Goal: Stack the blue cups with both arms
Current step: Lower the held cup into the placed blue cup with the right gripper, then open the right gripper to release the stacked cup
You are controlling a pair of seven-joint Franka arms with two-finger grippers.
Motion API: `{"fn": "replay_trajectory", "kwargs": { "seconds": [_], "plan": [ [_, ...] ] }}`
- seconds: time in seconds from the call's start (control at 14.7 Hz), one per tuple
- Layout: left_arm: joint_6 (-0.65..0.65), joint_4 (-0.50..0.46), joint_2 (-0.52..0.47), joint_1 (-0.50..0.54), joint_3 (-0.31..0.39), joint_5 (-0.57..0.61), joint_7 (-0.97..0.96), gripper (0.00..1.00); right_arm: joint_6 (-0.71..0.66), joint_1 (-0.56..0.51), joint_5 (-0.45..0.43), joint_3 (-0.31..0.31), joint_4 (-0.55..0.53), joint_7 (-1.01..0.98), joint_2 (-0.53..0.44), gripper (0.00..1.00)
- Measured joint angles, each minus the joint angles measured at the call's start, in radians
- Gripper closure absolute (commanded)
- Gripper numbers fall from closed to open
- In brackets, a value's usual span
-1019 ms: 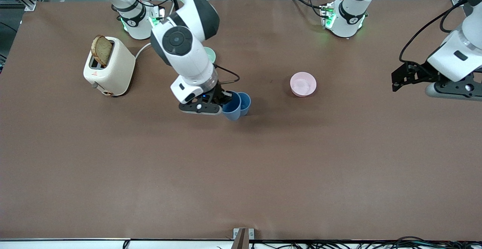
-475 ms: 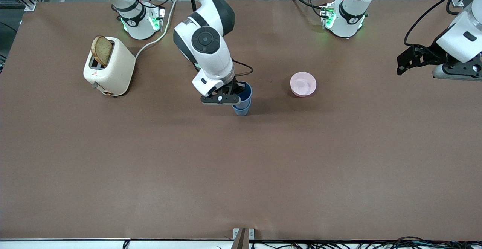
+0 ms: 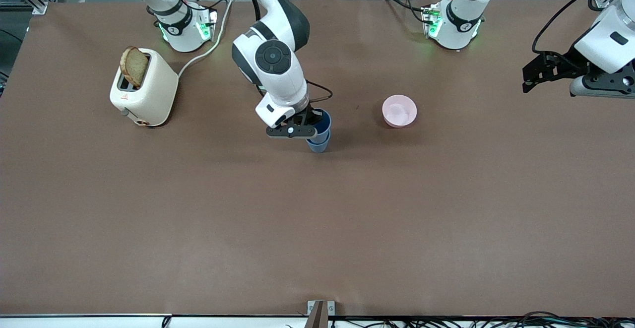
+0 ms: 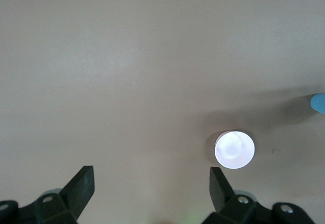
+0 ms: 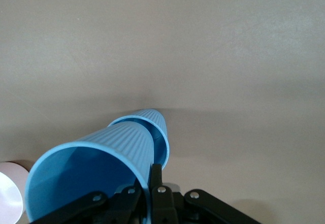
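Two blue cups stand nested near the table's middle. The upper blue cup sits tilted inside the lower blue cup, which rests on the table. My right gripper is shut on the upper cup's rim. In the right wrist view, the fingers pinch the wall of the upper cup, whose base is inside the lower cup. My left gripper is open and empty, raised over the left arm's end of the table; its open jaws show in the left wrist view.
A pink bowl stands beside the cups toward the left arm's end, and it also shows in the left wrist view. A cream toaster holding a bread slice stands at the right arm's end, with its cord running to the base.
My right gripper carried the held cup sideways over the standing cup and lowered it in. My left gripper rose and drew back toward the arms' bases.
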Motion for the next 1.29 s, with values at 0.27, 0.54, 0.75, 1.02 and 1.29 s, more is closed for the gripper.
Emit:
{"fn": "replay_trajectory", "kwargs": {
  "seconds": [0.27, 0.54, 0.75, 1.02, 1.29],
  "plan": [
    [-0.006, 0.003, -0.003, -0.003, 0.000, 0.000, -0.003, 0.00, 0.001, 0.010, 0.000, 0.000, -0.024, 0.000, 0.001, 0.99],
    [-0.010, 0.003, -0.004, -0.003, -0.001, 0.000, -0.004, 0.00, 0.043, 0.020, 0.000, 0.000, -0.037, 0.000, 0.021, 0.98],
    [-0.010, 0.003, -0.004, -0.004, -0.010, 0.000, -0.007, 0.00, 0.093, 0.022, -0.001, 0.000, -0.038, 0.000, 0.054, 0.79],
    [-0.007, 0.001, -0.004, -0.003, -0.010, 0.000, -0.025, 0.00, 0.107, 0.022, -0.003, -0.004, -0.038, -0.002, 0.083, 0.14],
    [-0.004, 0.001, -0.004, -0.002, -0.010, 0.000, -0.116, 0.00, 0.076, 0.016, -0.003, -0.020, -0.021, -0.001, 0.045, 0.05]
  ]
}}
